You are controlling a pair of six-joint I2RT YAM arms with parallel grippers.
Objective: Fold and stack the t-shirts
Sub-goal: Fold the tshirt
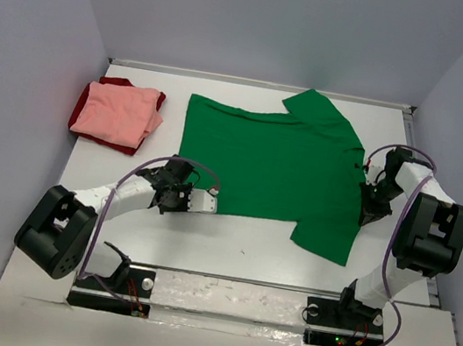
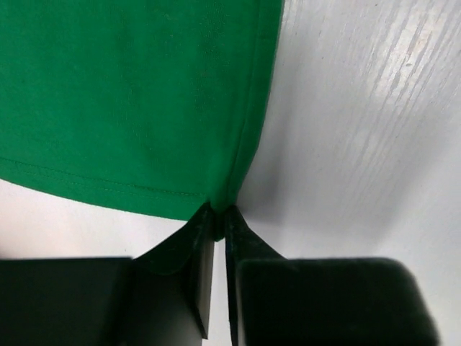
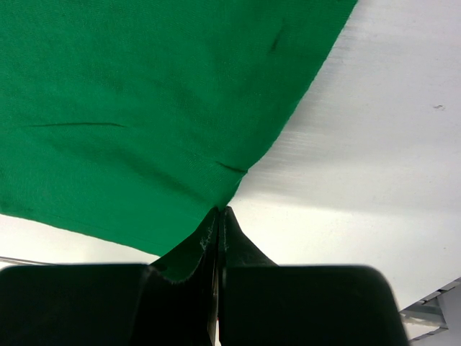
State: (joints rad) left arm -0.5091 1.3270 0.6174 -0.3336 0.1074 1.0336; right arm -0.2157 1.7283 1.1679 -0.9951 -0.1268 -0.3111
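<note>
The bright green t-shirt (image 1: 269,162) lies spread flat in the middle of the table. My left gripper (image 1: 182,201) sits at its near left corner; in the left wrist view the gripper (image 2: 218,216) is shut on a pinch of that green corner (image 2: 130,101). My right gripper (image 1: 365,217) is at the shirt's right edge, near the lower sleeve. Its jaws (image 3: 220,213) are pressed together where the green cloth (image 3: 144,101) draws to a point. A folded salmon pink t-shirt (image 1: 119,112) rests on a dark red t-shirt (image 1: 81,115) at the far left.
White table (image 1: 237,245) walled by grey panels on the left, back and right. The arm bases stand on a rail (image 1: 228,301) along the near edge. The right table edge (image 3: 432,310) shows in the right wrist view.
</note>
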